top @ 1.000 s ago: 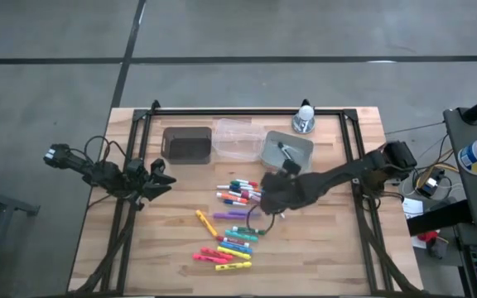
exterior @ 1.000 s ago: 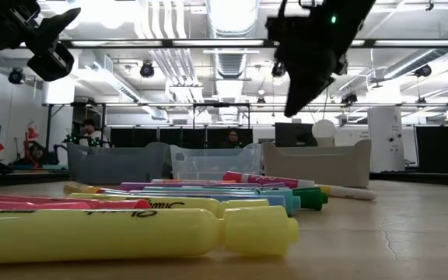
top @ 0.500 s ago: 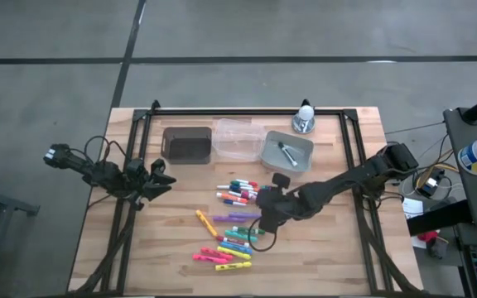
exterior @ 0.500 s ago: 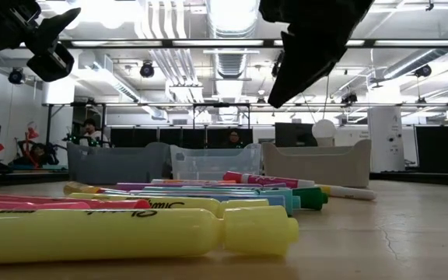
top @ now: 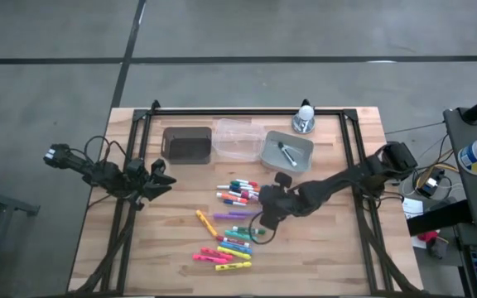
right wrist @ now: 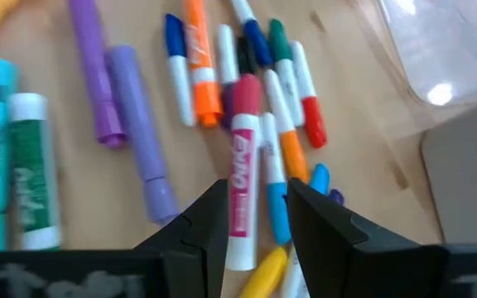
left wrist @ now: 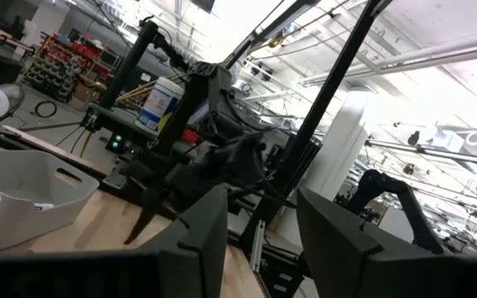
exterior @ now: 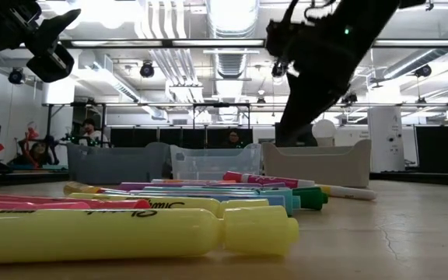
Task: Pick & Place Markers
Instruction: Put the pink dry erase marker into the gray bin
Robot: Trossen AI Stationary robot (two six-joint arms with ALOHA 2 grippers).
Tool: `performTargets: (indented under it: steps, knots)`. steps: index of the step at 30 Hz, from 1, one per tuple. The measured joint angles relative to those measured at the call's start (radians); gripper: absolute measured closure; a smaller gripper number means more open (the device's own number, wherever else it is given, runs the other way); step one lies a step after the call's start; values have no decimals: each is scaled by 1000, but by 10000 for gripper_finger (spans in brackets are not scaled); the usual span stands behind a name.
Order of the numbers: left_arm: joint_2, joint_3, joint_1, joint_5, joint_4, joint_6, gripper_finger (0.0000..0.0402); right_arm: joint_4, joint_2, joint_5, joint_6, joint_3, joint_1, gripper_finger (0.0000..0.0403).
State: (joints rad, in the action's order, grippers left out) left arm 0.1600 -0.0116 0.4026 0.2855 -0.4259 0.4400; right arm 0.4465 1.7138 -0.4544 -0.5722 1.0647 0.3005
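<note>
Right pincer (right wrist: 255, 217) open over markers (right wrist: 244, 174), fingertips cropped.

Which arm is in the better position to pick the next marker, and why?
The right arm, most likely. The right gripper hovers open directly over the markers, with a red-capped marker lined up between its fingers. The left gripper waits at the table's left edge, well apart from the pile.

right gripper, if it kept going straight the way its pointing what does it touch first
Most likely the white marker with the pink-red cap: it lies directly ahead of the open right gripper, between the fingers. How far above the table it hangs is unclear.
</note>
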Motion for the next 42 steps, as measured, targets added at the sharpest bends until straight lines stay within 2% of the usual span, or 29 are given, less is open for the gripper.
performTargets:
  steps: [9,36,42]
  knots:
    - [0,0,0,0,0,1,262,-146,4,145,38,-82,-50,280]
    - [7,0,0,0,0,2,262,-219,5,134,56,-132,-57,275]
    - [7,0,0,0,0,2,262,-239,59,117,58,-129,-57,275]
